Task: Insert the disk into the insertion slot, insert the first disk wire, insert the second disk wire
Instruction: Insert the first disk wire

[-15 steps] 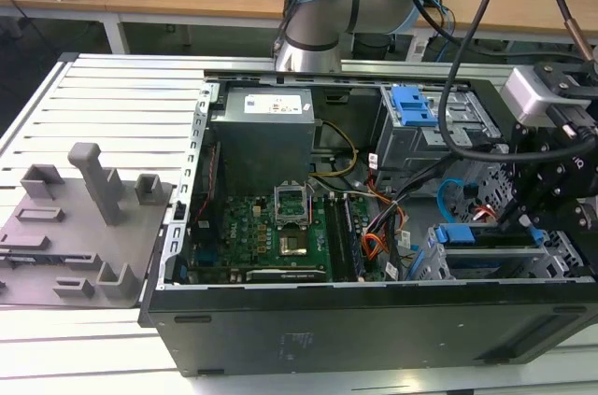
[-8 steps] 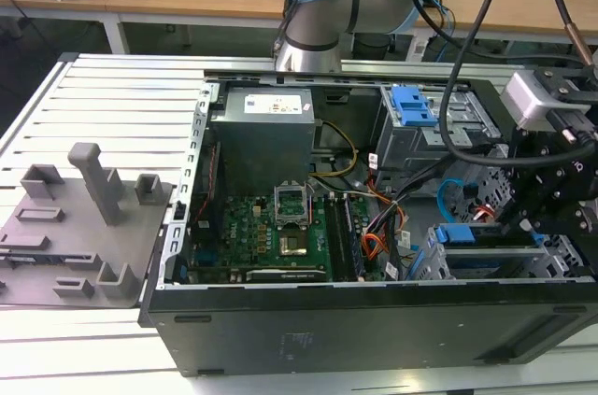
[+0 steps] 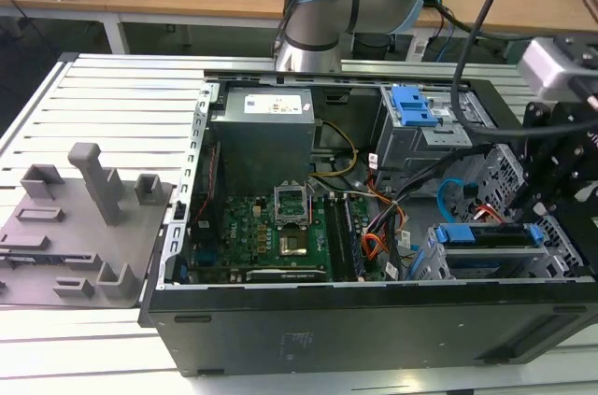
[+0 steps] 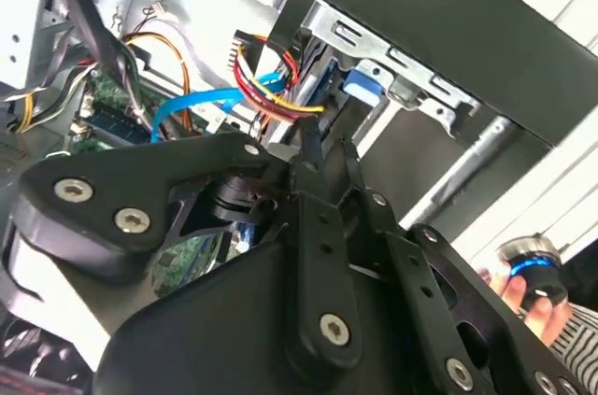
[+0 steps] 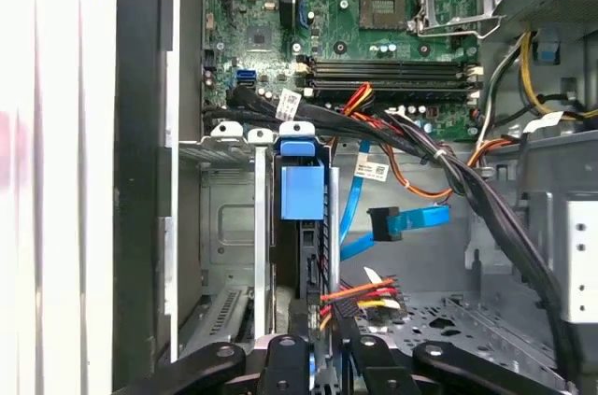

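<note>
The disk, in its blue carrier, sits inside the grey insertion slot at the case's front corner on the exterior view's right. My gripper hangs over the disk's rear edge. Its slim fingers are close together on the connector of the first disk wire, a red, yellow, orange and black bundle. That bundle runs right up to the fingertips. The second disk wire, flat and light blue with a dark connector, hangs loose beside the cage. It also shows in the other views.
A taller cage with a blue latch stands behind the slot. Black cable bundles cross the case. The motherboard and power supply fill the case's other half. A grey fixture plate lies outside. A person's hand is near the case.
</note>
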{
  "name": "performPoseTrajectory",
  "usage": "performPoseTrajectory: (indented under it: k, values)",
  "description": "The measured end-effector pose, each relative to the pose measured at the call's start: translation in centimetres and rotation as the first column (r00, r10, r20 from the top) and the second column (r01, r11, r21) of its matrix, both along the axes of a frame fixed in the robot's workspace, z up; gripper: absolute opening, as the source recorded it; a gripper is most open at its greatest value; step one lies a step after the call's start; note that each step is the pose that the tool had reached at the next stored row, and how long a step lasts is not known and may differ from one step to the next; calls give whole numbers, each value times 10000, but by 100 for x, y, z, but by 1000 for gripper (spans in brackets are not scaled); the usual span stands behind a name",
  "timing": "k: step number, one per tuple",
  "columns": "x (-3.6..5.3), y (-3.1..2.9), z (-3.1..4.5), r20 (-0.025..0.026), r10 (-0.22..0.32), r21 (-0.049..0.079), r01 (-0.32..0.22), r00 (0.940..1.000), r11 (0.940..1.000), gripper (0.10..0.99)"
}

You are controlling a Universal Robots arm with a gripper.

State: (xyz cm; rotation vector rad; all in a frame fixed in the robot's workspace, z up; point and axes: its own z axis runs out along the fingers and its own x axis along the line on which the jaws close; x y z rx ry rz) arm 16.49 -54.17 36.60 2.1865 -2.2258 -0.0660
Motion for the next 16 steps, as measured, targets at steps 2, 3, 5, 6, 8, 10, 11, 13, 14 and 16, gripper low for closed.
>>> performPoseTrajectory:
  k: [2,3,5,6,8,10,11,13,14,16]
  values:
    - [0,7,93,3,1,-4,-1,10000,10000,106]
    - [0,9,129,5,1,-6,-1,10000,10000,106]
    - [1,9,161,8,1,-2,-1,10000,10000,106]
    - [0,9,163,8,1,-3,-1,10000,10000,106]
    - [-38,9,165,9,1,-7,-1,10000,10000,106]
    - [-168,9,163,8,2,-5,-2,10000,10000,106]
    - [-208,9,163,9,0,-4,0,10000,10000,106]
    - [-212,8,163,9,2,-6,-2,10000,10000,106]
    - [-214,9,163,9,1,-5,-1,10000,10000,106]
    - [-215,9,163,8,1,-5,-1,10000,10000,106]
